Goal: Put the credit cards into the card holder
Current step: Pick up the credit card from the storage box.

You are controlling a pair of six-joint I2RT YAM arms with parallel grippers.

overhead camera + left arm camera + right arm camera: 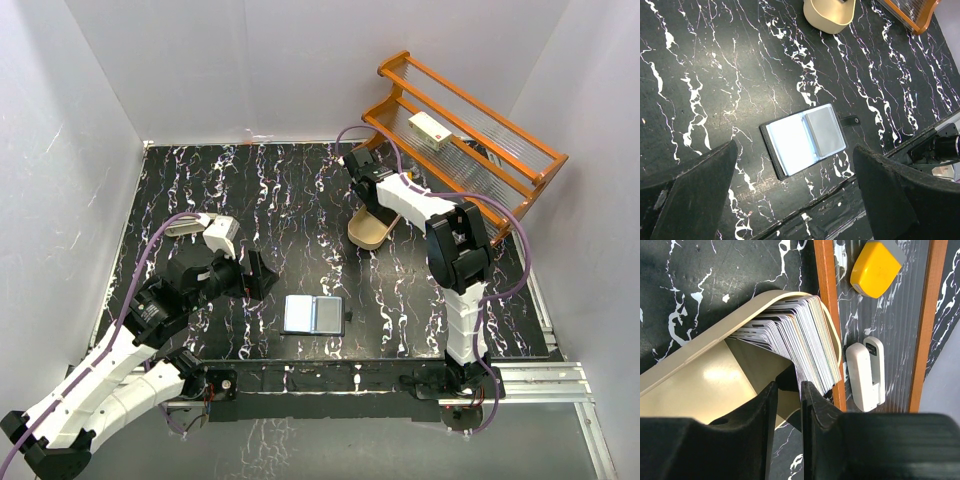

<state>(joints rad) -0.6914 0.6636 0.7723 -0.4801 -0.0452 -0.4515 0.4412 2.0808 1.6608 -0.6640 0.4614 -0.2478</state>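
Observation:
The card holder (313, 314) lies open and flat on the black marbled table, with a pale left face and a grey right face (805, 137). My left gripper (255, 275) hovers open and empty off its back-left corner. The credit cards (800, 335) stand as a fanned stack in the cream tray (695, 355), leaning against its right end. My right gripper (789, 386) reaches into the tray (365, 232); its jaws are narrowly apart at the near-left end of the stack, the right finger against the outermost card.
A wooden rack (470, 120) stands at the back right, touching the tray's right side (826, 300). It holds a white box (430, 130), a yellow object (875, 267) and a white device (866, 372). White walls enclose the table.

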